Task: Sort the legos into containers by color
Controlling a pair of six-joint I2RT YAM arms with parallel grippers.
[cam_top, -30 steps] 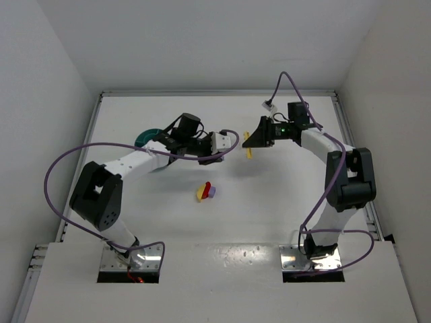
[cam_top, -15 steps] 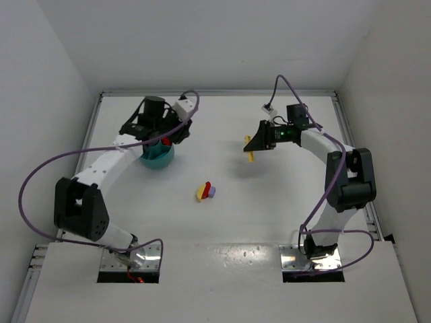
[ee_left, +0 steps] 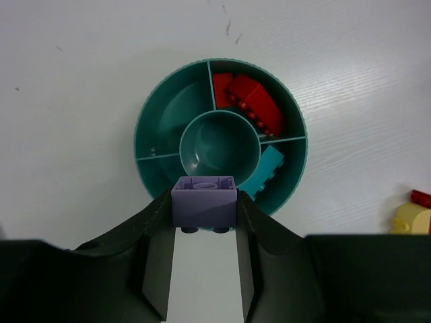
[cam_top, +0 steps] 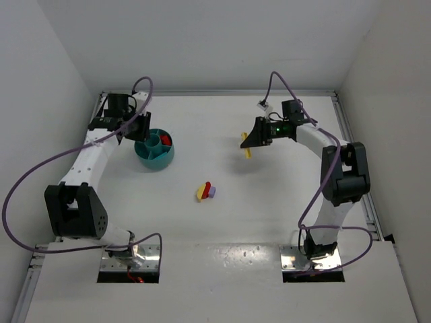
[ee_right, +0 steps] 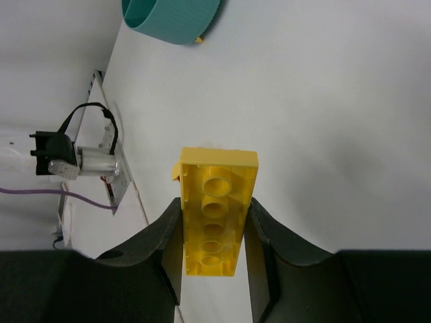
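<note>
Our left gripper pinches a lilac brick right by the bowl's rim. Our right gripper, well apart from the bowl, pinches a yellow bar, maybe up in the air.

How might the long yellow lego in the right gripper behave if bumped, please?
The yellow lego looks rigid, so probably stiff; its hollow underside suggests lightness. It juts past the right gripper, so a bump might pivot it.

No text, label, brand, number or sign can be read in any of the three views.
</note>
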